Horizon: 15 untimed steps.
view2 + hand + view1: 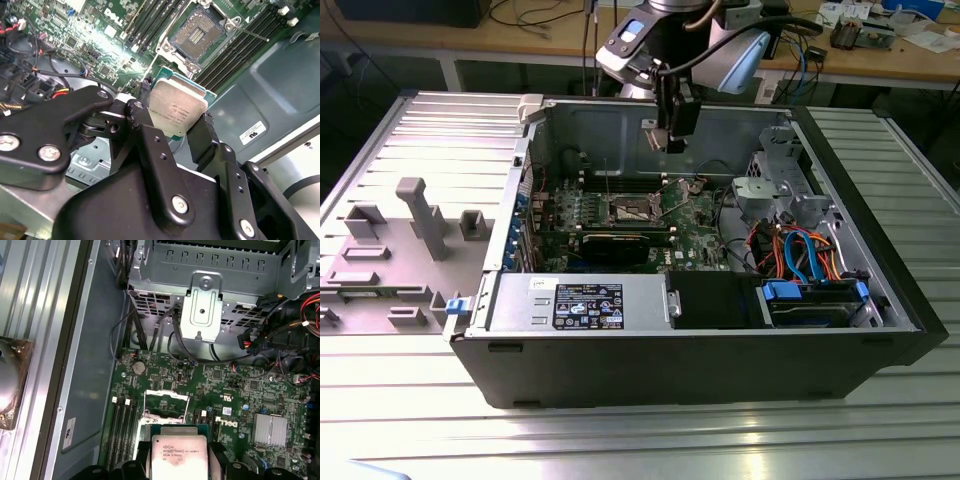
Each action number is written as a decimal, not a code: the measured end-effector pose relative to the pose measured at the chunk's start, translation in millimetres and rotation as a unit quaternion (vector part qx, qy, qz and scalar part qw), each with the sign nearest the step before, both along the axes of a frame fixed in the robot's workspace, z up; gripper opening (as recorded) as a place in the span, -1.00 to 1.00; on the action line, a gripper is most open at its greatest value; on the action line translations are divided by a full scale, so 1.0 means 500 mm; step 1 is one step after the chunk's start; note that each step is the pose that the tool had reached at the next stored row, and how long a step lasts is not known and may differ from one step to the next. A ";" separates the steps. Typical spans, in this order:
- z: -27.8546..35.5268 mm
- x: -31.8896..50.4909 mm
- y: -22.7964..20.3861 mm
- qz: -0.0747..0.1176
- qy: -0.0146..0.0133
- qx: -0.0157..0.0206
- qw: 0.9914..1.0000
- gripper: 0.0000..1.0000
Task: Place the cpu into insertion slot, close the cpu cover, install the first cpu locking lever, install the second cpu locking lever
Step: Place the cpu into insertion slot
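Note:
My gripper [672,135] hangs over the open computer case [700,350], above the green board and a little towards the exterior view's right of the insertion slot [632,208]. In both wrist views the black fingers [145,125] are shut on the cpu [177,112], a silver-topped square held by two opposite edges [179,456]. The insertion slot [197,35] lies open below it, with a dark centre and a silvery rim. The cpu cover [166,395] is swung up off the slot. A thin locking lever [252,34] juts out from one corner of the slot.
A grey drive cage [202,310] and bundled cables [800,250] stand at the exterior view's right of the board. Long black memory slots [150,20] flank the socket. The power supply [580,305] fills the near side. Grey fixtures [420,215] sit on the table.

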<state>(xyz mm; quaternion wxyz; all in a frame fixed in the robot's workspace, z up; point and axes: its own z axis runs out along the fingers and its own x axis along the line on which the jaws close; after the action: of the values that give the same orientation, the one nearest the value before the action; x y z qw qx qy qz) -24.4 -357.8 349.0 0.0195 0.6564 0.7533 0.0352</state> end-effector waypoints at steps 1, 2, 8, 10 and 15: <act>0.000 0.000 -0.0001 -0.001 0.000 0.000 1.000 0.08; 0.000 -0.001 0.0000 -0.002 0.001 0.000 1.000 0.08; -0.002 -0.001 0.0002 -0.002 0.001 0.000 1.000 0.08; -0.006 -0.001 0.0001 -0.009 0.001 -0.001 1.000 0.08; -0.015 -0.003 0.0001 -0.033 0.001 -0.001 0.999 0.08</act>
<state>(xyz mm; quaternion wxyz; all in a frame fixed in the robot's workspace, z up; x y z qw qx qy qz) -26.0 -357.8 341.6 0.0208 0.6810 0.7312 0.0330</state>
